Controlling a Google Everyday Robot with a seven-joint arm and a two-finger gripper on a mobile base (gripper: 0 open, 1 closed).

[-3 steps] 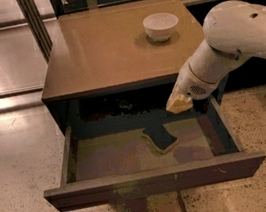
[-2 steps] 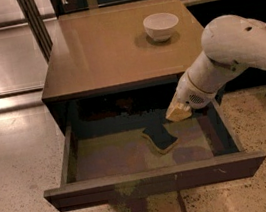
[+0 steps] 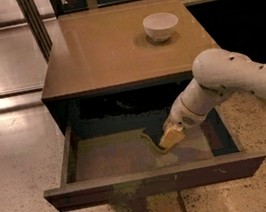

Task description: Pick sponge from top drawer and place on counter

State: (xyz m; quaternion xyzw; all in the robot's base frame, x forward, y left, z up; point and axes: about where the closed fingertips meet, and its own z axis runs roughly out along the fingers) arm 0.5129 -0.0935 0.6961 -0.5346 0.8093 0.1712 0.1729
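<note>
Foam makes the sponge (image 3: 153,146) light, soft and squashy, so I judge a pinch across its short sides best. It lies on the floor of the open top drawer (image 3: 106,158), right of the middle. My gripper (image 3: 171,137) has dropped from above onto it, hiding most of it, and I cannot tell whether it has clenched.

One cam only, set high in front of the cabinet, looking down and back at a steep angle, fairly close. The surface (image 3: 108,46) fills the upper half of the view, the open top drawer (image 3: 155,180) the lower half. Arm (image 3: 229,76) shows at frame right; hand (image 3: 171,137) sits low inside the drawer, right of centre.
</note>
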